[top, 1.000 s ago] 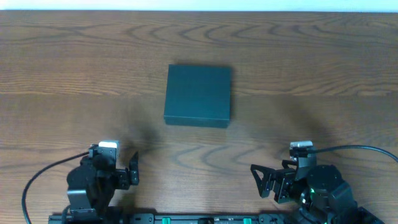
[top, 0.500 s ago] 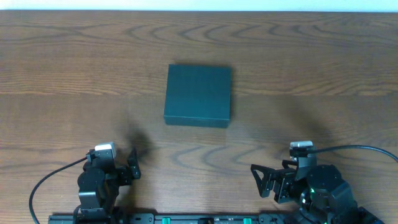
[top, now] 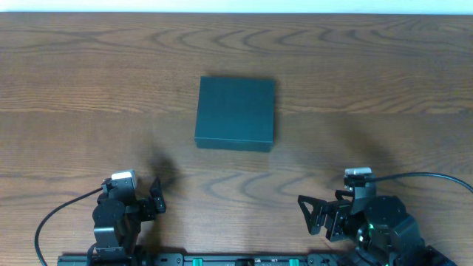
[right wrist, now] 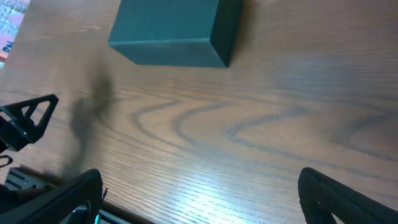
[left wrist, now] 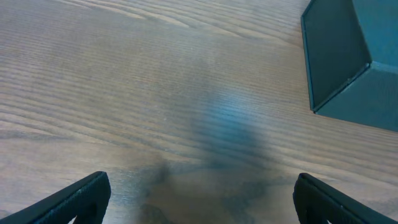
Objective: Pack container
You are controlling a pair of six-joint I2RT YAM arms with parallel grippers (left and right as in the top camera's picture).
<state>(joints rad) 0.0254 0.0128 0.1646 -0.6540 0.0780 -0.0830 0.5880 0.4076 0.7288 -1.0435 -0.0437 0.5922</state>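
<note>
The dark green container (top: 235,113) sits closed at the middle of the brown wood-grain table (top: 384,81). From overhead it looks nearly square, so no long axis can be told. Its sides run almost parallel to the table's edges, with one plain wall facing the robot; the hinge side cannot be told. The left gripper (left wrist: 200,190) and right gripper (right wrist: 199,186) sit low near the front edge, well apart from the box, fingers spread wide and empty. A pale strip borders the far edge
</note>
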